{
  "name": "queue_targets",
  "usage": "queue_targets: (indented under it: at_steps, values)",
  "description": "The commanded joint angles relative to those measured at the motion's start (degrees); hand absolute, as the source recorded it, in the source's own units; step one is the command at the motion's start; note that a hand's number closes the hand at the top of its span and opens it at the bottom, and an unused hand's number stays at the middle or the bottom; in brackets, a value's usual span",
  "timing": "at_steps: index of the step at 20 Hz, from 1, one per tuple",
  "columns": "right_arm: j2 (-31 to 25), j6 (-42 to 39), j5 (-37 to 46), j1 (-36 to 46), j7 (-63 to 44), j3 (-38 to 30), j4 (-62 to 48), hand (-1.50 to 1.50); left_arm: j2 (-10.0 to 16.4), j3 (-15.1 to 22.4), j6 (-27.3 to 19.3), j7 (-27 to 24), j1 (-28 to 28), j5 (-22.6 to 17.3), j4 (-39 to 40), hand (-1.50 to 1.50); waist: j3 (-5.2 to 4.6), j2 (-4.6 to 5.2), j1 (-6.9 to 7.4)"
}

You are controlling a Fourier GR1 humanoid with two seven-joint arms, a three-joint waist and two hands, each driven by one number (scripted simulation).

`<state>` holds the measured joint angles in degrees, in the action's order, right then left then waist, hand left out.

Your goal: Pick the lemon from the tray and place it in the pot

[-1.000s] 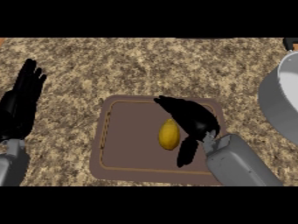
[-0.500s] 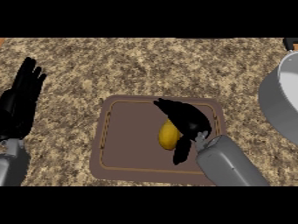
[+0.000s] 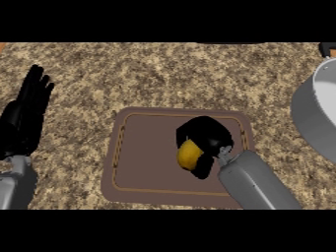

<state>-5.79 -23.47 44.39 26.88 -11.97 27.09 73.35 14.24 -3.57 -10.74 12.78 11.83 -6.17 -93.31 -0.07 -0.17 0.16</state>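
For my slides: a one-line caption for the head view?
Right hand curled round the lemon at the tray, pot at right, left hand resting open.

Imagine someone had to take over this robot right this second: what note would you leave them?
Right hand: curled round the lemon, above the brown tray.
Left hand: open, fingers up, resting at the view's left, holding nothing.
Pot: at the view's right edge, apart from the tray; the part of its inside that shows holds nothing.
Done: lemon grasped; I cannot tell whether it is off the tray's surface.
Left: lift it, carry it right to the pot, release it inside.
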Motion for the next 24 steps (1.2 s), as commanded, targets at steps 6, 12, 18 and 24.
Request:
queue_targets:
  at_steps: [6, 12, 18, 24]
  values:
    - [3.5, 1.7, 6.5, -3.4, 2.3, 0.2, 0.0, 1.5, 0.4, -1.8, 1.4, 4.4, -0.3, 0.7, -4.1, 0.0, 0.08, 0.1, 0.04]
    - [5.7, 5.9, 9.1, -15.4, -18.2, 0.8, 16.1, 1.5, -1.4, -1.9, 0.5, 0.9, -0.3, 0.6, -0.3, 0.0, 0.04, -0.26, -1.66]
    - [5.8, 9.9, 10.7, -18.8, -27.4, 3.3, 33.2, 1.5, -2.2, -0.9, 1.0, 0.4, -2.5, 1.1, -1.7, 0.0, 0.08, -0.2, -0.89]
    - [5.8, 18.5, 18.7, -16.5, -34.0, -0.4, 47.1, 1.5, 0.1, -3.6, 2.0, 0.6, -1.1, 0.0, -0.4, 0.0, 0.04, -0.32, -1.38]
